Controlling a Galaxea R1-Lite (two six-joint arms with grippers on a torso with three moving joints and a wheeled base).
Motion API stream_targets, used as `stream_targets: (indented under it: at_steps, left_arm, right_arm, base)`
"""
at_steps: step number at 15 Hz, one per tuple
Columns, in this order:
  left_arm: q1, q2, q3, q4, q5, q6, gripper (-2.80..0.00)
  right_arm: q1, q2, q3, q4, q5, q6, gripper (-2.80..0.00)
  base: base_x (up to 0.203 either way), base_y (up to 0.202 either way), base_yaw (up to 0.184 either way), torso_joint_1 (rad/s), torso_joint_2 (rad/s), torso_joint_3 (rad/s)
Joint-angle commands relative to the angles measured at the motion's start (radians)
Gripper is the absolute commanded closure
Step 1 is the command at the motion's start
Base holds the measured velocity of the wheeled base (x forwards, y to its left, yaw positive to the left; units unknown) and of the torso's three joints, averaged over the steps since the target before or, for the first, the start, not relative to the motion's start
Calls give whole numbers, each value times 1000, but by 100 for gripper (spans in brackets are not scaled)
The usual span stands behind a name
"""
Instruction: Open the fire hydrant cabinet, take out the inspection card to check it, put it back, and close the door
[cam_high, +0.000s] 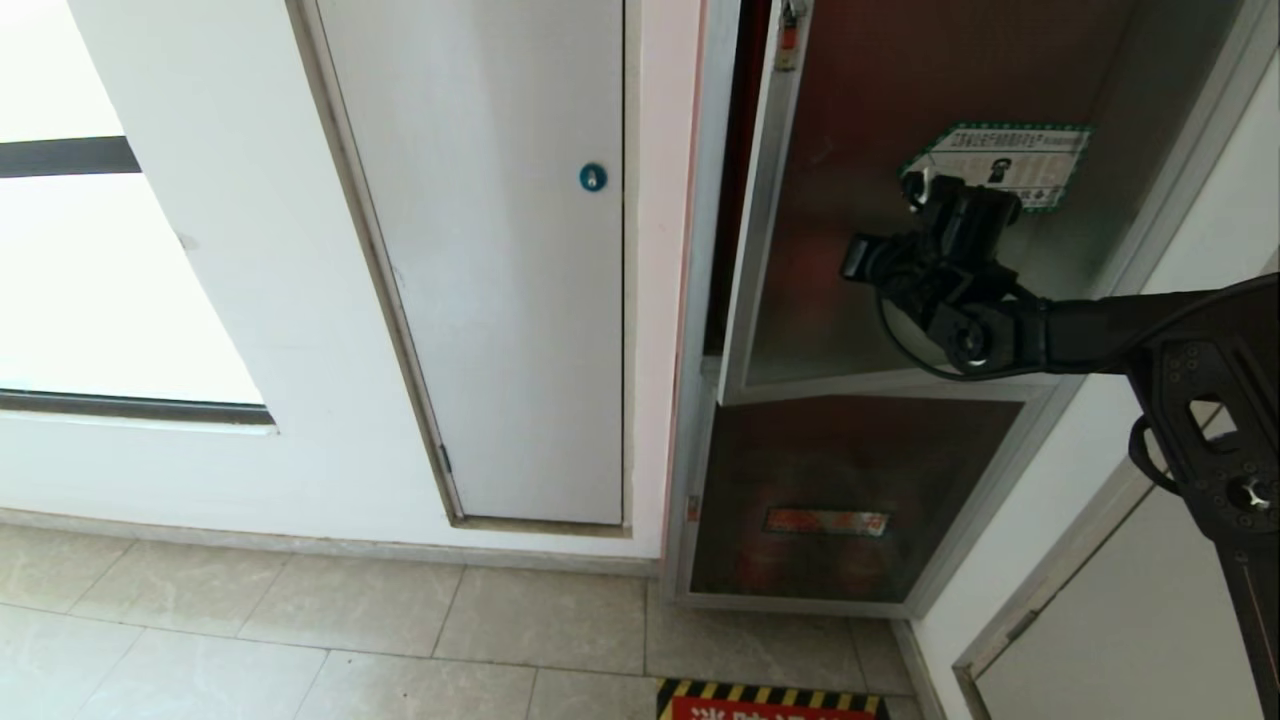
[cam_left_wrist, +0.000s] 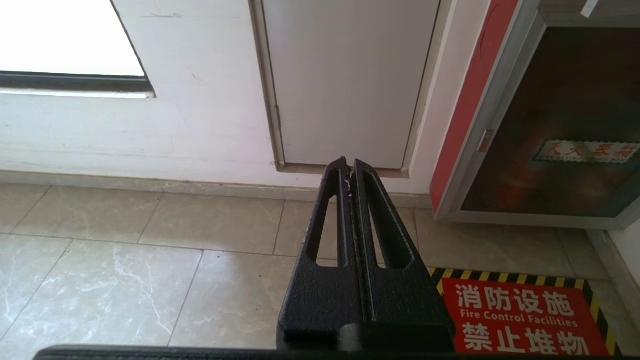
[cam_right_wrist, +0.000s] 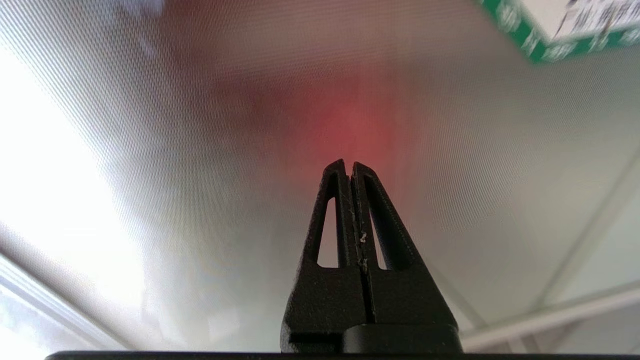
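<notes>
The cabinet (cam_high: 700, 300) stood in the wall on the right of the scene, its silver frame running down to the tiled floor (cam_high: 300, 640). Its door (cam_high: 900, 100), a dark tinted glass panel in a silver frame, stood slightly ajar: the left edge was swung out from the frame, and a narrow strip of the red inside showed in the gap. A green-edged sticker (cam_high: 1010, 160) sat on the glass toward the door's right side.

The right gripper (cam_high: 918, 190) was raised in front of the door, close to the glass, just left of and below the sticker. In the right wrist view its fingers (cam_right_wrist: 340, 200) were pressed together with nothing between them, pointing at the glass, with a red blur behind the pane and a corner of the sticker (cam_right_wrist: 560, 30) off to one side. Whether the tips touched the glass could not be told.

Below the door, a smaller dark glass panel (cam_high: 850, 480) with a red label strip (cam_high: 826, 521) filled the lower part of the frame. The card was in none of the views.

The left gripper (cam_left_wrist: 350, 167) hung low, out of the head view, its fingers together and empty, aimed at the foot of the wall. Ahead of it lay the floor and, to the right, a red sign (cam_left_wrist: 520, 320) with a yellow-and-black edge on the tiles in front of the cabinet.

Left of the cabinet was a plain white door (cam_high: 500, 300) with a round blue lock (cam_high: 593, 177), and farther left a bright window (cam_high: 90, 250).
</notes>
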Motion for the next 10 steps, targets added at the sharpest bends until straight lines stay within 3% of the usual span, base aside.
stream_targets:
  at_steps: [1, 10]
  left_arm:
    - [0, 1, 0, 0, 1, 0, 0]
    - [0, 1, -1, 0, 1, 0, 0]
  right_arm:
    - [6, -95, 75, 13, -1, 2, 0]
    - [26, -684, 669, -2, 2, 3, 0]
  base:
    - [0, 0, 0, 0, 0, 0]
    - [0, 0, 0, 0, 0, 5]
